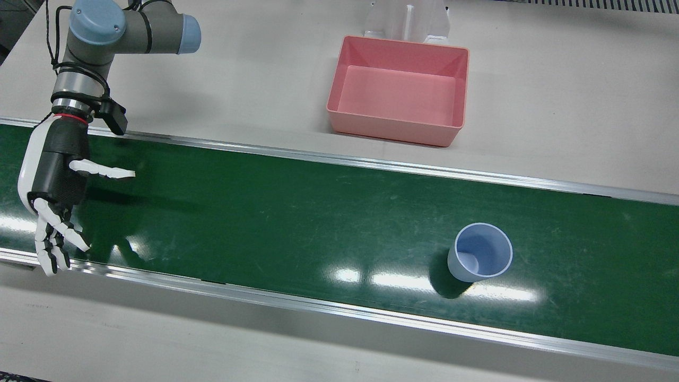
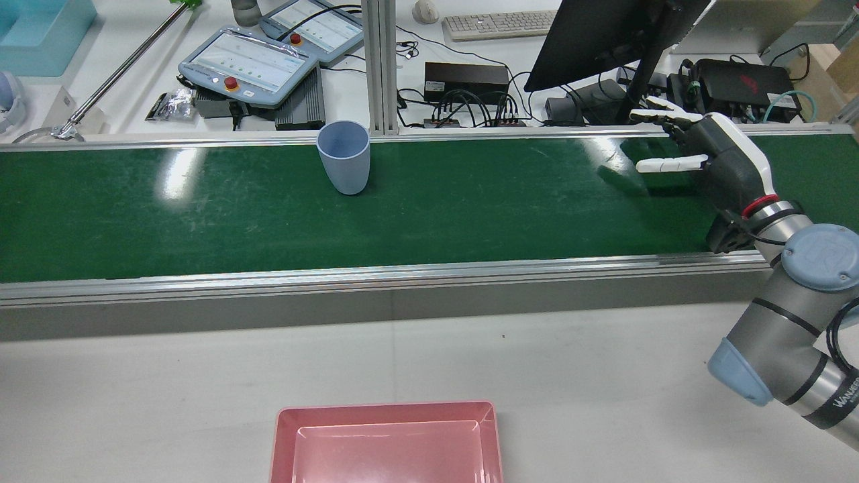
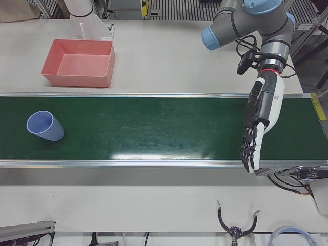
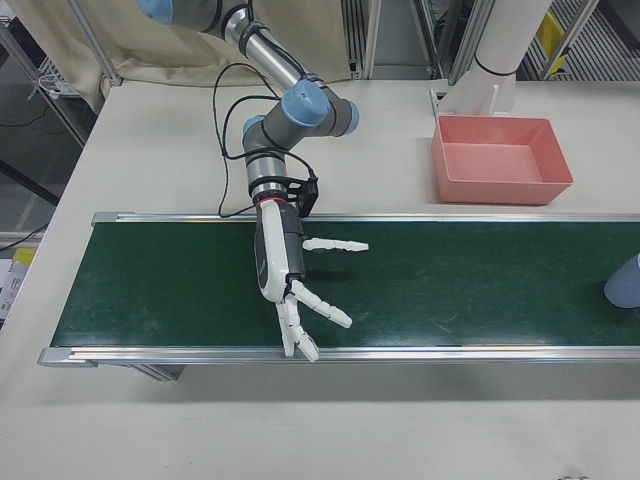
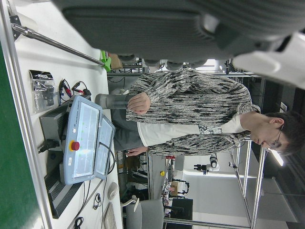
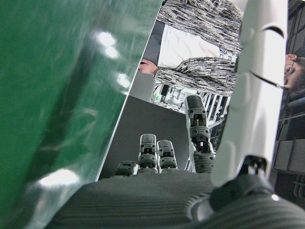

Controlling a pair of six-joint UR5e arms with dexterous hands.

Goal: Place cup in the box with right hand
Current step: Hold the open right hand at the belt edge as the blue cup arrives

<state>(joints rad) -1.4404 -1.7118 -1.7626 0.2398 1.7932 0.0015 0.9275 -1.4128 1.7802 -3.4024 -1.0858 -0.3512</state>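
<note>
One pale-blue cup (image 1: 480, 253) stands upright, mouth up, on the green belt (image 1: 265, 212), nr the belt edge far from the robot; in the front view it's toward the right and the right hand (image 1: 53, 196) is at the far left end, well apart. The pink box (image 1: 398, 43) sits empty on the bench (image 1: 557, 106) on the robot's side of the belt. Right hand is released: fingers spread, thumb out sideways, nothing held, hovering over the belt. Left hand (image 5: 190, 28): a big dark part across the top of its own cam; it's set fully open, still, well above the table. The cup looks like light, stiff, smooth plastic w/ a tapered wall, prob. slippery and easy to tip. Best hold, I'd judge, is round the upper wall just below the rim, thumb opposite the fingers, w/ modest squeeze. Writing: white lettering on the arm in the rear view is cut off and unreadable; the pendant (image 2: 248, 66) screen text is too small to read.
</note>
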